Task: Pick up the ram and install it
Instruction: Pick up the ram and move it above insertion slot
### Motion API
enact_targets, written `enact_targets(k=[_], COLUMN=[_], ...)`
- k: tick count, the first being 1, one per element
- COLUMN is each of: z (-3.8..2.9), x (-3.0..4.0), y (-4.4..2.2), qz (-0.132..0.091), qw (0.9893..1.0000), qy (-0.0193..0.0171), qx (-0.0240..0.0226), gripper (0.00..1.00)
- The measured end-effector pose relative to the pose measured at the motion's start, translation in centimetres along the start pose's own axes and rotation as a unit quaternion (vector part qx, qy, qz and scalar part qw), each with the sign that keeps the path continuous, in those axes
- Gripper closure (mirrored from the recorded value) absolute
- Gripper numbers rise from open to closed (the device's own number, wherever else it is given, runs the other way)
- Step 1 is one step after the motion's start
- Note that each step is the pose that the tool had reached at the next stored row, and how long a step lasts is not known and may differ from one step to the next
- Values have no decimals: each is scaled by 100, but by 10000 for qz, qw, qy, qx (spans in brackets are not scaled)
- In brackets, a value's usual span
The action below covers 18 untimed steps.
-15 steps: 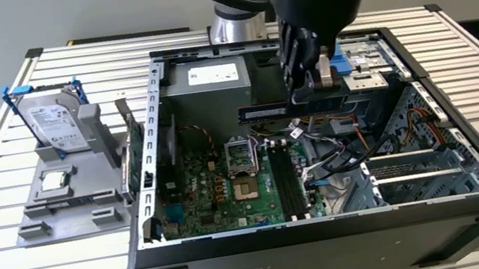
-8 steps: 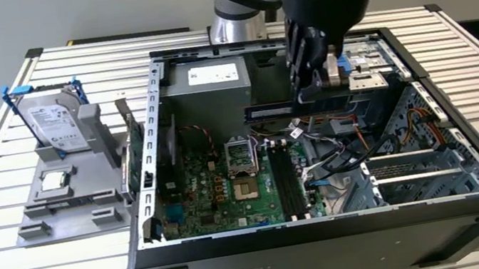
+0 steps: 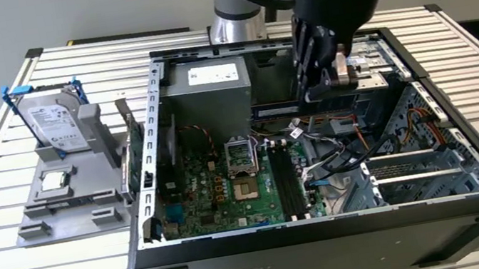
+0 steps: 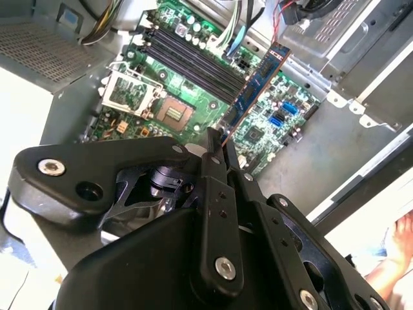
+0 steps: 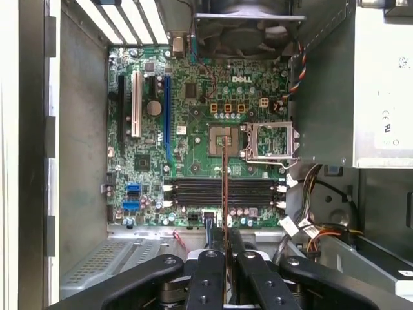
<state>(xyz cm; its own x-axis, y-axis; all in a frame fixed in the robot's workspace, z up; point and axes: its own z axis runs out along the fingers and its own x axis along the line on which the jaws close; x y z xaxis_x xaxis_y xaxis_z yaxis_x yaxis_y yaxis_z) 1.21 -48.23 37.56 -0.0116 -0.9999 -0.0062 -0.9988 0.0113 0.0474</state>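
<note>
My gripper is shut on the ram, a dark bluish stick held level inside the open computer case, above the motherboard. In the second wrist view the ram sticks out from between the fingertips of the gripper over the board. In the first wrist view the ram appears edge-on, rising from the gripper and crossing the black memory slots. These slots lie below the ram and hold no sticks.
A silver hard drive with blue clips stands on a grey fixture at the exterior view's left, with a processor and a green card nearby. Cables, the power supply and case walls surround the board. A hand is beside the case.
</note>
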Motion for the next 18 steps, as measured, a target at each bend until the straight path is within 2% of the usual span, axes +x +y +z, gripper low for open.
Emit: enact_targets(k=[18], z=[-7], x=[0], y=[-165], qz=[0], qw=[10000], qy=[0], qx=[-2], gripper=[100])
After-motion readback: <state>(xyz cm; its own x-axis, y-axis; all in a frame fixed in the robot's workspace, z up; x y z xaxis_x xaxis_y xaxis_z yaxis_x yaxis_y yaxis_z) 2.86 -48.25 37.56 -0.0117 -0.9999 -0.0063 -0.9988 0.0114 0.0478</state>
